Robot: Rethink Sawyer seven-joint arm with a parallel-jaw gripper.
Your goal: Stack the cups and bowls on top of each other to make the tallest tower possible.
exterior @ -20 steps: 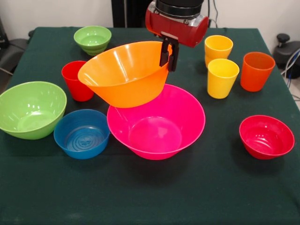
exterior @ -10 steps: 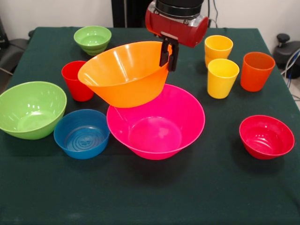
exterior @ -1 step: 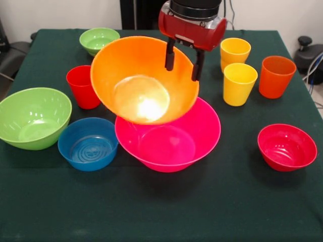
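gripper (exterior @ -1 step: 182, 64) stands over the far rim of the large orange bowl (exterior @ -1 step: 144, 80), with its two dark fingers (exterior @ -1 step: 170, 56) spread apart, one inside the bowl and the other outside its rim. the fingers are not pressed together, so the hand looks open, and i cannot tell if either finger touches the rim.

the orange bowl is tilted strongly, its opening turned toward the camera, and its lower edge rests on the far left rim of the large pink bowl (exterior @ -1 step: 174, 141). the pink bowl sits upright in the middle of the dark green table (exterior @ -1 step: 161, 212).

just beside the pink bowl on the left is the small blue bowl (exterior @ -1 step: 88, 143), and next to that the medium-large green bowl (exterior @ -1 step: 33, 117). the red cup (exterior @ -1 step: 81, 85) stands behind them, partly hidden by the orange bowl. the small green bowl (exterior @ -1 step: 97, 40) is near the far left corner of the table.

on the right side two yellow cups (exterior @ -1 step: 239, 82) stand close one behind the other, and the orange cup (exterior @ -1 step: 276, 75) is just beside them. the small red bowl (exterior @ -1 step: 286, 146) sits alone, well apart from the pink bowl.
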